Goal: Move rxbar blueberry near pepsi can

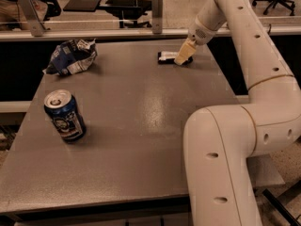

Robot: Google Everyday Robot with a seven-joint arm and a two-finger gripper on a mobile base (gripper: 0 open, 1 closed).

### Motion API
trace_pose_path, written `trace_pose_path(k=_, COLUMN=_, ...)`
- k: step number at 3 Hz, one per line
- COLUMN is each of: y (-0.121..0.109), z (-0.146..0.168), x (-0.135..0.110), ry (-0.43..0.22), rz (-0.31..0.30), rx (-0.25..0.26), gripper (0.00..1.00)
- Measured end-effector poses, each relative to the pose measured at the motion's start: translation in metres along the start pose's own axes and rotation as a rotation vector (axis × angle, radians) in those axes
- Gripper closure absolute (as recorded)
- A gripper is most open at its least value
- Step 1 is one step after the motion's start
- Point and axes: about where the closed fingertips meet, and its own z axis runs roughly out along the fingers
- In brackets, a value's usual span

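chip bag (pixel 70 58): crumpled, blue and white, near the far left corner of the bench (pixel 141 140). Its print cannot be read.
pepsi can (pixel 65 116): upright by the left edge, about midway along it. It shows a round pale logo on dark blue, with no lettering legible.
rxbar blueberry (pixel 165 57): flat near the far edge, right of centre, well apart from the can. The wrapper is black with a pale panel whose wording is too small to read.
tool (pixel 183 55): down at the bar's right end. Whether it is spread, pressed together or pinching the bar, I cannot tell.
risk, hold: a grip on one end of a flat wrapper may slip, so the bar stays behind or drops midway.
risk, route: the way to the can crosses the bench diagonally, and a low carry could topple the upright can towards the left edge.
risk, mix-up: the bag shares the can's colours, so a drop beside it would miss the task.
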Motion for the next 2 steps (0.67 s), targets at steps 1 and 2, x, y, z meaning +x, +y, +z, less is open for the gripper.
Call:
trace_pose_path(k=1, y=0.018, z=-0.021, x=-0.020, ry=-0.072, rz=-0.042, rx=-0.041, gripper=1.00)
trace_pose_path(k=2, y=0.035, z=-0.038, x=-0.034, ry=-0.127, rz=-0.074, rx=-0.075, gripper=1.00)
